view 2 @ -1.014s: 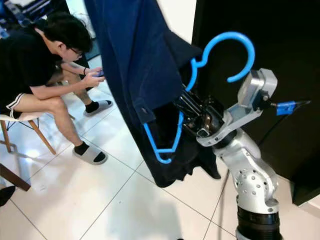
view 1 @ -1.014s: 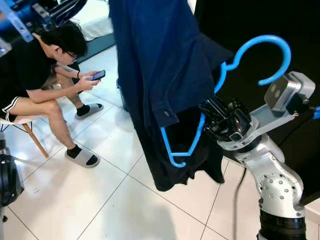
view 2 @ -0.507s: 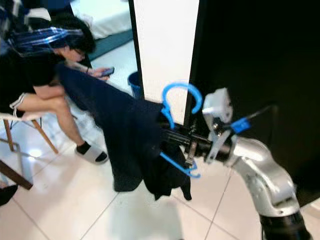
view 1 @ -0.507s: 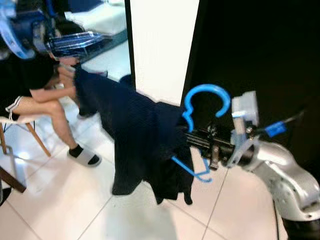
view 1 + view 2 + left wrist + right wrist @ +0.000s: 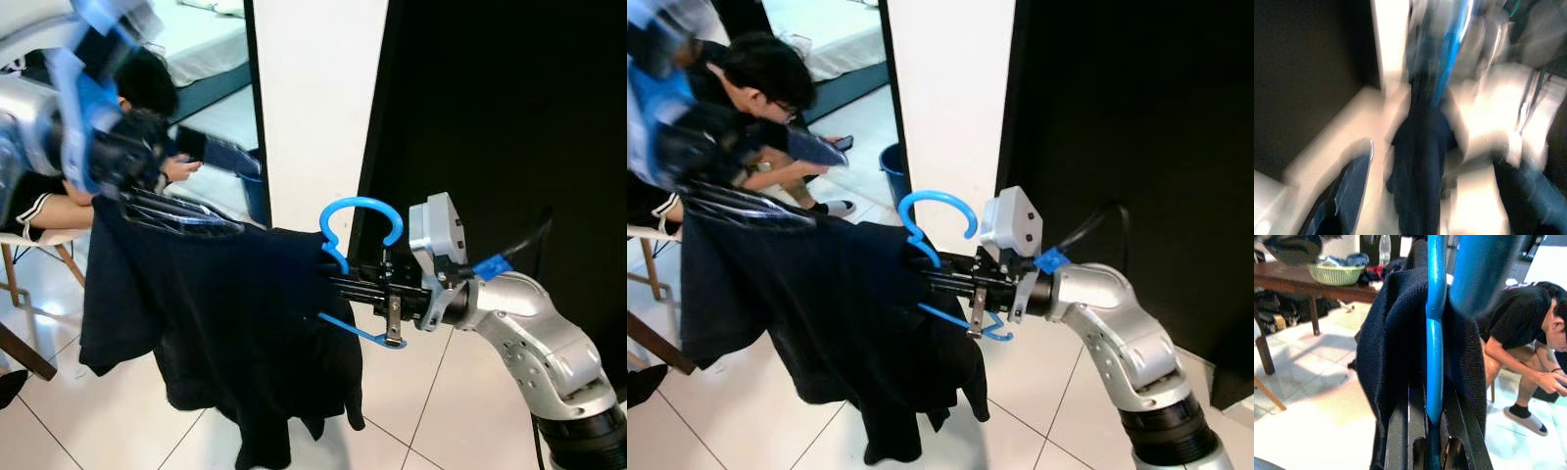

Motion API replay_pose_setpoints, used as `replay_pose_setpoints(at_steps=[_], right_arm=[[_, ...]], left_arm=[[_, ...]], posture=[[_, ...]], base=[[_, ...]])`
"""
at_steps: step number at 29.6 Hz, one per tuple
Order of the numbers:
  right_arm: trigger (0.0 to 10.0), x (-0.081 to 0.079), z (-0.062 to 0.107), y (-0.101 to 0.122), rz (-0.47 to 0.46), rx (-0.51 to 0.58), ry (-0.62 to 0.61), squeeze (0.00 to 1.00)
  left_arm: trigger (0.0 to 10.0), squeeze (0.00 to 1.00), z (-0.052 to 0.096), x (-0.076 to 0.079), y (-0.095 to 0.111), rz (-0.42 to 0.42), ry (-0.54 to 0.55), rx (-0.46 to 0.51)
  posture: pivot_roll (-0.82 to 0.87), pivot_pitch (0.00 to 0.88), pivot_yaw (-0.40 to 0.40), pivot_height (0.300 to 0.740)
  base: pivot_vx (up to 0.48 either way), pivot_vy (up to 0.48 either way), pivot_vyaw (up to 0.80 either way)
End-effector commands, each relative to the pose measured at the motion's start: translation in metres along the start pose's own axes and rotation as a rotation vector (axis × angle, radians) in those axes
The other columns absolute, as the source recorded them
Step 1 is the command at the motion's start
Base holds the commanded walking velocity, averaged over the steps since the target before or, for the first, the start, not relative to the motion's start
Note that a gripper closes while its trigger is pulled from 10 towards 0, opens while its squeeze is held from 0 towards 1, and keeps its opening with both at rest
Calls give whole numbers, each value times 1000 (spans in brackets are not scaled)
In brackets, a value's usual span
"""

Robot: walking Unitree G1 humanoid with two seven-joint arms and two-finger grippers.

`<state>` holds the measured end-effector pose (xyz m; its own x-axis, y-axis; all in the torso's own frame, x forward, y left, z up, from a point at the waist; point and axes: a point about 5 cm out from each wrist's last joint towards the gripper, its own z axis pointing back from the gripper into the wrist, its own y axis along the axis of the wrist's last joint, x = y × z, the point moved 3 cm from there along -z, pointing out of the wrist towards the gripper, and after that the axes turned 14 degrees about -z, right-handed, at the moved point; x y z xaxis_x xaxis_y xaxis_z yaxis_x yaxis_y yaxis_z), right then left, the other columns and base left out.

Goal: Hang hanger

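While my left claw is open around the edge of a dark garment, its blue hanger stays pinched in my right claw.

Far left, a seated person bends over a phone, one foot in a grey slipper, on white floor tiles. My left gripper is raised at the left, blurred; it meets the garment's upper left corner, its fingers open. The cloth sags from there rightward to the hanger, drooping low in the middle. My right gripper reaches leftward, level, fingers narrowed on the hanger's stem just below the hook, which points up in front of a white wall panel. To the right stands a black panel. The right wrist view also takes in a wooden table carrying a green basket.
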<state>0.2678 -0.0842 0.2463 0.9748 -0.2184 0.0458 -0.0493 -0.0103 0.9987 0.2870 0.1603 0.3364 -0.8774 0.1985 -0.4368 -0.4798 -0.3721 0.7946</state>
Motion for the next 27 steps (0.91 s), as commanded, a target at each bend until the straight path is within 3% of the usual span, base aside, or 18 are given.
replay_pose_setpoints(at_steps=[1, 3, 7, 8, 9, 11, 17, 22, 27], right_arm=[[10000, -5, -3, 12, 53, 48, 34, 0], [10000, -5, -4, 13, 58, 48, 36, 0], [10000, -6, -5, 13, 61, 47, 38, 0], [10000, -5, -5, 13, 65, 46, 38, 0], [10000, -5, -6, 13, 68, 46, 38, 0], [10000, -5, -6, 13, 68, 46, 38, 0], [10000, -5, -7, 14, 76, 50, 39, 0], [10000, -6, -8, 15, 84, 53, 39, 0], [10000, -6, -9, 16, 89, 58, 39, 0]], left_arm=[[10000, 0, 2, 7, -15, 3, -36, -112], [10000, 0, 3, 12, -26, -2, -56, -193], [10000, 0, 4, 12, -31, -9, -62, -236], [0, 0, 5, 13, -40, -30, -75, -317], [0, 0, 7, 14, -47, -45, -89, -375], [0, 0, 7, 14, -47, -45, -89, -375], [0, 0, 9, 20, -65, -60, -139, -493], [0, 0, 10, 23, -74, -93, -177, -556], [0, 0, 8, 21, -76, -118, -181, -560]], posture=[[130, 72, 52, 740], [130, 72, 52, 740], [132, 72, 53, 740], [131, 73, 53, 740], [131, 73, 53, 740], [131, 73, 53, 740], [128, 74, 55, 740], [128, 74, 55, 740], [127, 74, 55, 740]], base=[[0, 0, 0], [0, 0, 0], [0, 0, 0], [0, 0, 0], [0, 0, 0], [0, 0, 0], [0, 0, 0], [0, 0, 0], [0, 0, 0]])
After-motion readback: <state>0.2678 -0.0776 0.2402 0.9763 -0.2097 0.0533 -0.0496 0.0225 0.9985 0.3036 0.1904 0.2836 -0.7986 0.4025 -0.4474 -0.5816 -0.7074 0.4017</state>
